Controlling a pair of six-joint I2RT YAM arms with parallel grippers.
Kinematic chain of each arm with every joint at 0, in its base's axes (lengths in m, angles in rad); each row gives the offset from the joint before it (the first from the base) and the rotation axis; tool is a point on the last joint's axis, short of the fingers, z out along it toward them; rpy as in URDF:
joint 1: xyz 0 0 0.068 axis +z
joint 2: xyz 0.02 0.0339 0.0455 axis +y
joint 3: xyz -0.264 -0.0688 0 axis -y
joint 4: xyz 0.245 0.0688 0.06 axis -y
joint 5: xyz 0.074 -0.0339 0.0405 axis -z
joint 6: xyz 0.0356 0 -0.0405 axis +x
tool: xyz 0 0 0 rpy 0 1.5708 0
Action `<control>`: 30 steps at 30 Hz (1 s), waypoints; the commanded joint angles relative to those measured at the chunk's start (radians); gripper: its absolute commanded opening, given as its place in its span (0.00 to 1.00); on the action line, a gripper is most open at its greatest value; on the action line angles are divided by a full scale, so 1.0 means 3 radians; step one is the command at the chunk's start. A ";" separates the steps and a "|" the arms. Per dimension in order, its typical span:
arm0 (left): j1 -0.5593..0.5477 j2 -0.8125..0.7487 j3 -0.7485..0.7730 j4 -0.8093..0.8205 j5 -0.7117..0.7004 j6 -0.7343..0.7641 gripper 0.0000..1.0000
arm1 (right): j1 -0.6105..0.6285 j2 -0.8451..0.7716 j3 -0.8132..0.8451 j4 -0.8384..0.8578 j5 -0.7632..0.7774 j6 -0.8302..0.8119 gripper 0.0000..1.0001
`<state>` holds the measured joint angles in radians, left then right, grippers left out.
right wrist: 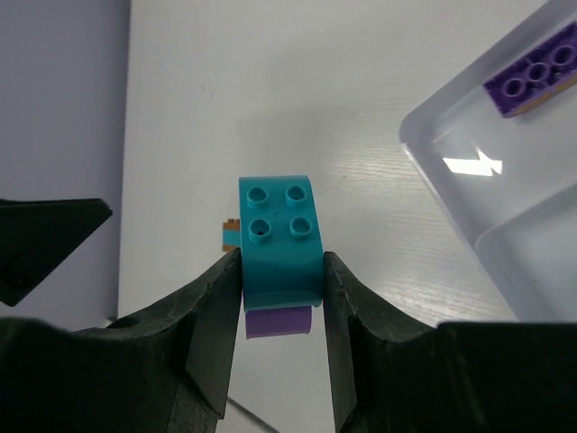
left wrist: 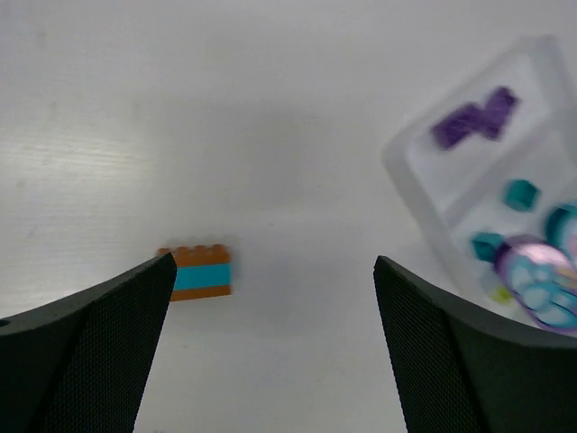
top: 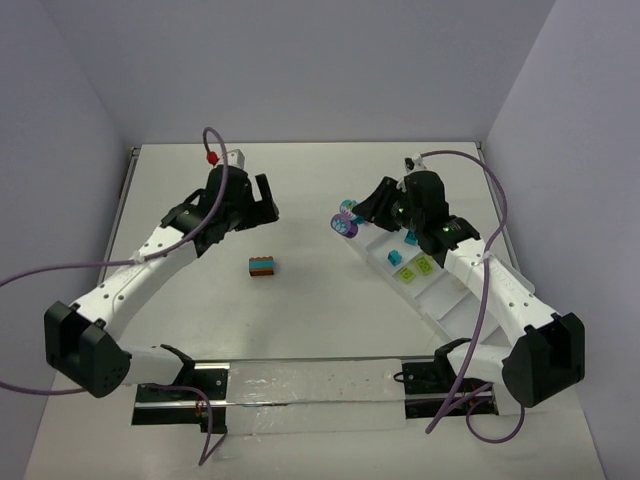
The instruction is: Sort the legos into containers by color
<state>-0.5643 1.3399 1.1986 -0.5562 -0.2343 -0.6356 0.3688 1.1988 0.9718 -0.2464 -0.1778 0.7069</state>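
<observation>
Right wrist: fingers (right wrist: 207,316) pinch teal-purple lego (right wrist: 278,239); L wrist sees underside.

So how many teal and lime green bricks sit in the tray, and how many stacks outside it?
Teal bricks in tray: 2
Lime green bricks in tray: 2
Stacks outside it: 2, one on the table, the teal-and-purple stack in the right claw
Total: 6
</observation>
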 commanded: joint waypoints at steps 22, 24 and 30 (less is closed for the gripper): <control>0.0117 -0.0261 -0.1358 0.3182 0.3376 -0.0462 0.90 | -0.0059 0.0206 -0.0131 0.1381 -0.1928 0.0361 0.00; 0.0117 -0.0196 -0.1372 0.3315 0.3413 -0.0543 0.86 | -0.0059 0.0220 -0.0141 0.1407 -0.1965 0.0367 0.00; 0.0112 -0.0014 -0.1316 0.3561 0.3532 -0.0677 0.75 | -0.0049 0.0291 -0.0133 0.1455 -0.2085 0.0382 0.00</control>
<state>-0.5346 1.3104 0.7879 0.3813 0.7653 -0.8035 0.3592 1.2674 0.9283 0.1200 -0.7469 0.8114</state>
